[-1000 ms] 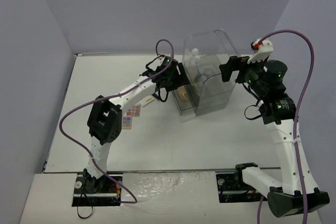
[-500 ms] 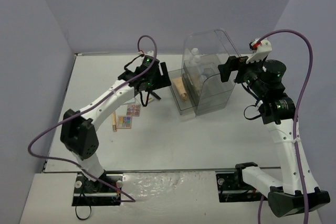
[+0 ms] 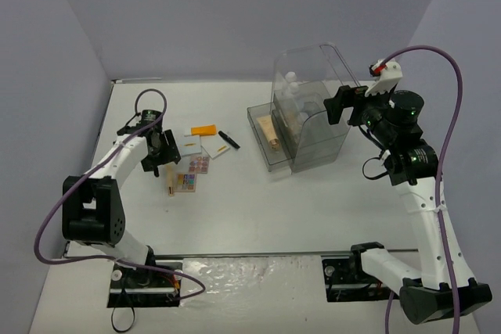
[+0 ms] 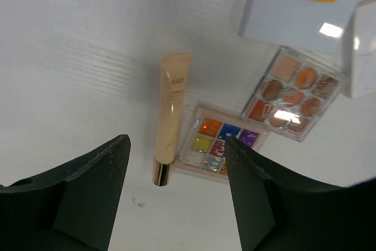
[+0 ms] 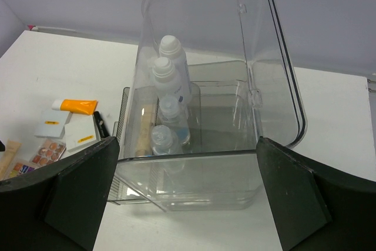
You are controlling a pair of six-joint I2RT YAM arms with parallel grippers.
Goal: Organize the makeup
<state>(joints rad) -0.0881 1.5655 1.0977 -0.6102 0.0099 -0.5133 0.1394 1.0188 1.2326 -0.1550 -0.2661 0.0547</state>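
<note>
The loose makeup lies at the table's left. In the left wrist view a beige tube (image 4: 170, 107) lies beside a multicolour eyeshadow palette (image 4: 220, 144), with a nude palette (image 4: 292, 93) and a white square compact (image 4: 296, 4) behind. My left gripper (image 4: 176, 168) hovers open over the tube, holding nothing. The top view shows the orange tube and black slim tube (image 3: 228, 140). White bottles (image 5: 167, 69) stand inside the clear case (image 5: 276, 86). My right gripper (image 5: 188, 171) is open at the case's right end, its fingers pointing at it.
The case's drawer (image 3: 261, 127) is pulled out to the left with another beige tube (image 3: 272, 132) lying in it. A second white compact (image 3: 215, 151) lies near the black tube. Grey walls close in the table's left, back and right.
My left arm has swung from the open drawer leftward to above the loose makeup. A beige tube now shows in the drawer. The right arm has not moved.
</note>
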